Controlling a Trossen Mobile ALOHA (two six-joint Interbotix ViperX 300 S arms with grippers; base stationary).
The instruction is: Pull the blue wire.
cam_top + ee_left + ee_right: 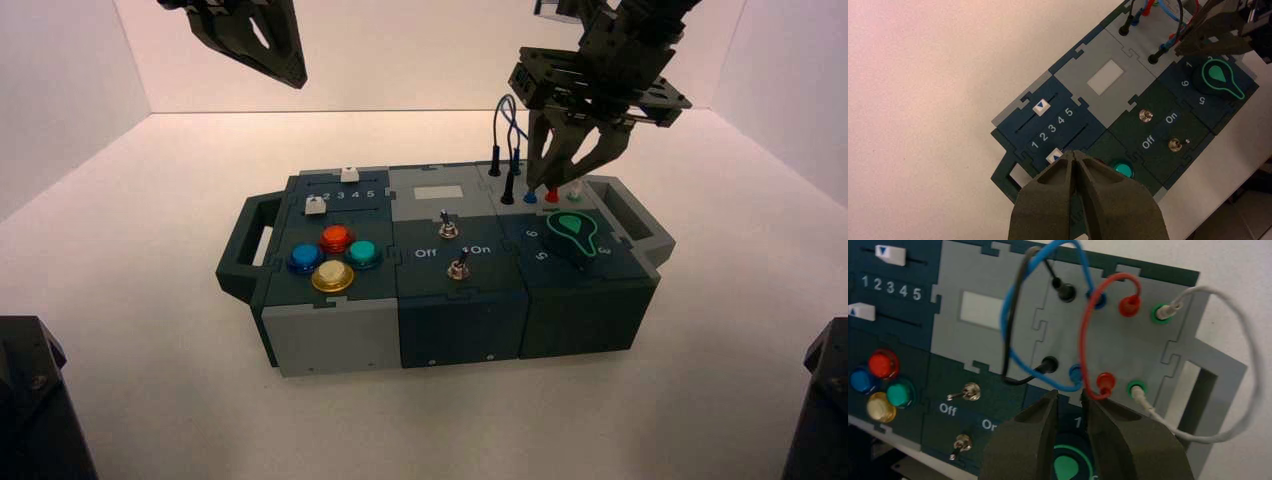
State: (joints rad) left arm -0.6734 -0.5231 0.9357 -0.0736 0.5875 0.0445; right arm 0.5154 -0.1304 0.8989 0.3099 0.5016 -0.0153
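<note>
We see the blue wire [1007, 315] bowed in a loop, both ends socketed, R pincer [1068, 402] released nr it, L pincer [1073, 155] clenched above box [1088, 55].

We're at a robotics lab test station: black robot arms [600, 80] over a modular box of buttons, switches and jumper wires [450, 270], set on a plain pale tabletop [450, 430] with bare pale walls [400, 60] around it.

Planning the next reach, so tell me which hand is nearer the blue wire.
Right. The right hand is over the box's right part, close beside the blue wire; the left hand is well off to its left.
</note>
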